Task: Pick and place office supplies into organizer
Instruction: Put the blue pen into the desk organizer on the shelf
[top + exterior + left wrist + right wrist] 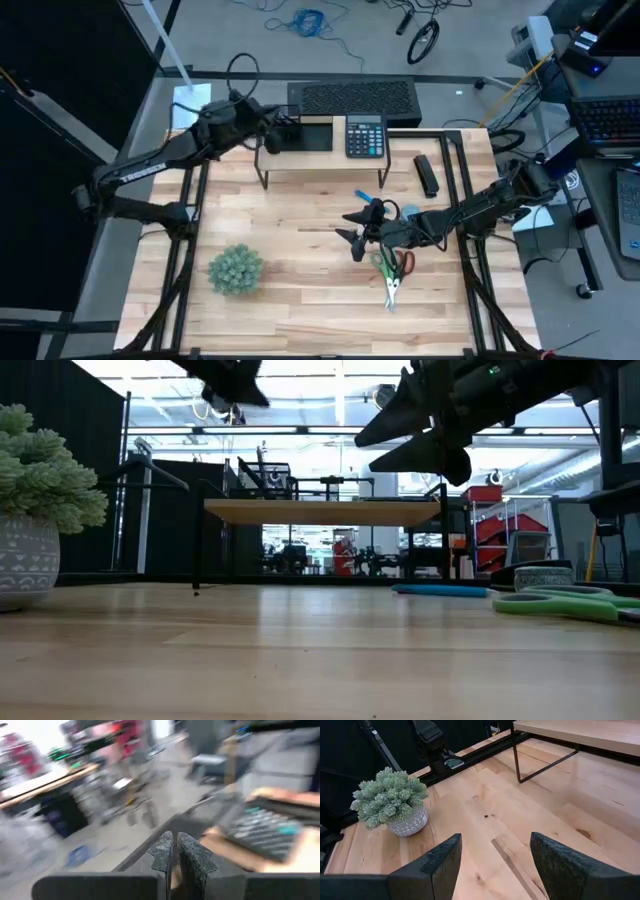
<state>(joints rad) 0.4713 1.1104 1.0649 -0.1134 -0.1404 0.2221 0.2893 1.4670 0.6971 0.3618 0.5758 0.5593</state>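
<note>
The left wrist view is smeared, so little there can be read beyond two dark fingers (172, 855) pressed nearly together, with something pale wedged low between them that I cannot make out. From above, the left gripper (283, 128) sits over the left end of the wooden riser (310, 160) at the desk's far edge, and it covers most of the black organizer (300, 135) there, so the compartments are hidden. Whether it holds a supply I cannot tell. The calculator (365, 137) lies on the riser just right of the organizer.

The potted plant (236, 269) stands near the desk's (300, 230) front left corner, well apart from everything else.

Toward the middle right of the desk, the right gripper (354, 236) hangs above the wood with its jaws spread wide and nothing between them; its wrist view shows only bare desk between the two fingers (440, 862). The low view shows it raised clear of the surface. A blue pen (368, 196) lies just beyond it toward the far edge. The green scissors (387, 272) and red scissors (401, 266) lie side by side just in front of the right gripper's jaws, toward the front edge, their handles partly covered by the arm, their blades pointing at the front edge. A black stapler (427, 174) lies near the far right corner, beside the riser's right leg. In the low view the scissors are cut off at the frame's edge.
</note>
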